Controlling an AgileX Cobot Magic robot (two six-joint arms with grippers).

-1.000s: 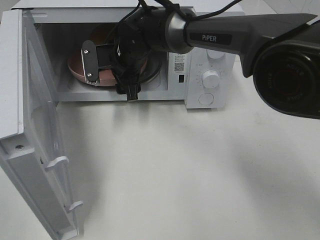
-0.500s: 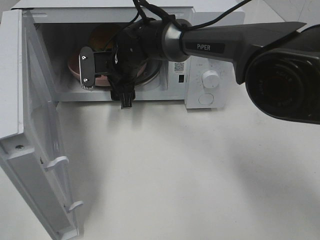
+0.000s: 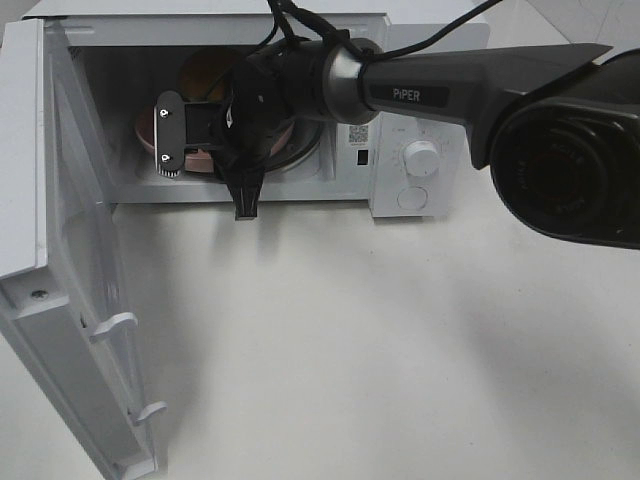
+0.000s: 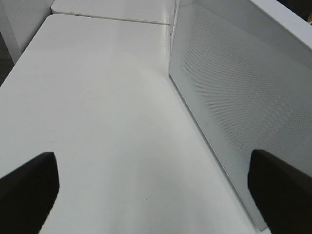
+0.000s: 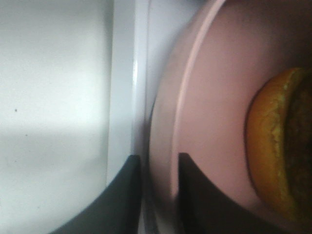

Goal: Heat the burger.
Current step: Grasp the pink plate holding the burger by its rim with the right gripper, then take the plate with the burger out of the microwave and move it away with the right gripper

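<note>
The burger sits on a round pink plate inside the open microwave; its golden bun and dark patty show in the right wrist view. My right arm reaches into the oven from the right. In the right wrist view my right gripper has its two dark fingers close together on either side of the pink plate's rim, at the oven's front sill. My left gripper is open over the bare table, with nothing between its fingers.
The microwave door stands swung open toward the front left; in the left wrist view its dotted panel is beside my left gripper. The control knob is on the microwave's right panel. White table stretches in front.
My right gripper shifted slightly left at the oven mouth and its fingers closed in on the plate's rim. More of the burger now shows behind it.
</note>
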